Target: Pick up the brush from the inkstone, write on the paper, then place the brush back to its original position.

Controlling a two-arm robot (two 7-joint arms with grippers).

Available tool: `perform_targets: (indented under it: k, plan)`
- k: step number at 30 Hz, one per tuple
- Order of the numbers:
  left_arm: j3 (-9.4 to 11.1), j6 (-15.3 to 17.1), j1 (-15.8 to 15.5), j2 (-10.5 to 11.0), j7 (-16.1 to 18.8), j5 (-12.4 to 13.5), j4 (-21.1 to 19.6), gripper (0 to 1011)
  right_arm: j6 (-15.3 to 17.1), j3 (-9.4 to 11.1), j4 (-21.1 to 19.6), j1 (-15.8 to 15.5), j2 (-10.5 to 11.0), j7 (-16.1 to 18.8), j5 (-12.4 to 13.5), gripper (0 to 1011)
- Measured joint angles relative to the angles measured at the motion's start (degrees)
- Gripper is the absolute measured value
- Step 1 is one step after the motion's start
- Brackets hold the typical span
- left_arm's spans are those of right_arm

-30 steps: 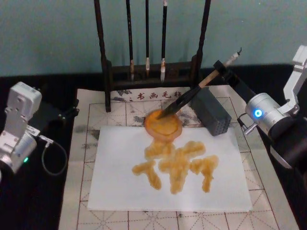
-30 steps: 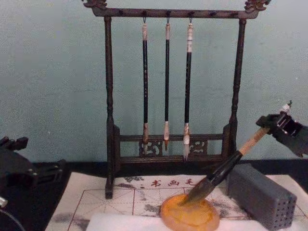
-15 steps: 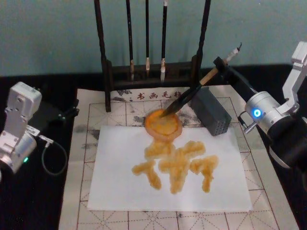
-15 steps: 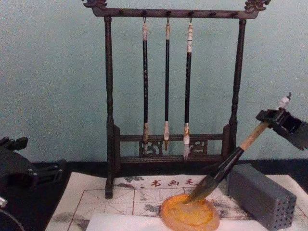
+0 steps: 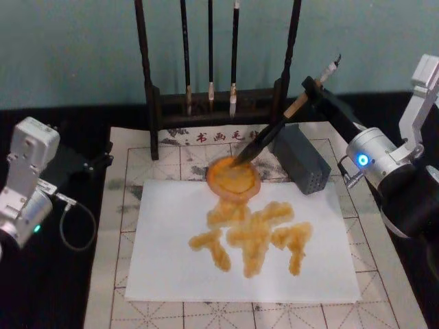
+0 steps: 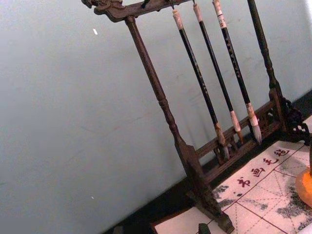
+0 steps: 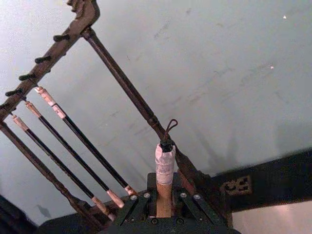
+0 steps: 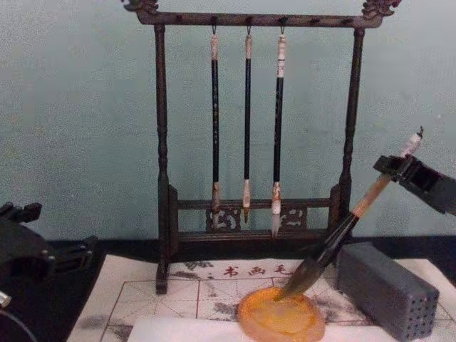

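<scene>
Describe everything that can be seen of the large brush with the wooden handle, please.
The brush has a tan wooden handle, a white end cap with a small dark loop, a black ferrule and thick dark bristles tapering to a point. It stands at a slant, with the cap up and toward the robot's right. The right claw is shut on the upper handle, just below the cap. The bristle tip dips into the orange inkstone.
</scene>
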Motion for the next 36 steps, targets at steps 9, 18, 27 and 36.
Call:
perform_targets:
  k: [9, 18, 27, 36]
  plan:
    - [0.0, 0.0, 0.0, 0.0, 0.0, 0.0, 0.0, 1001, -0.8, 0.7, -0.4, -0.2, -0.4, 0.1, -2.1, 197]
    - [0.0, 0.0, 0.0, 0.0, 0.0, 0.0, 0.0, 1001, -0.9, 2.0, -1.1, -0.7, -0.8, 0.3, -3.5, 197]
    - [0.0, 0.0, 0.0, 0.0, 0.0, 0.0, 0.0, 1001, -0.8, 3.4, -1.9, -1.3, -1.2, 0.2, -4.1, 197]
    - [0.0, 0.0, 0.0, 0.0, 0.0, 0.0, 0.0, 1001, 0.9, 5.0, -4.0, -2.4, -1.5, 0.9, -3.8, 197]
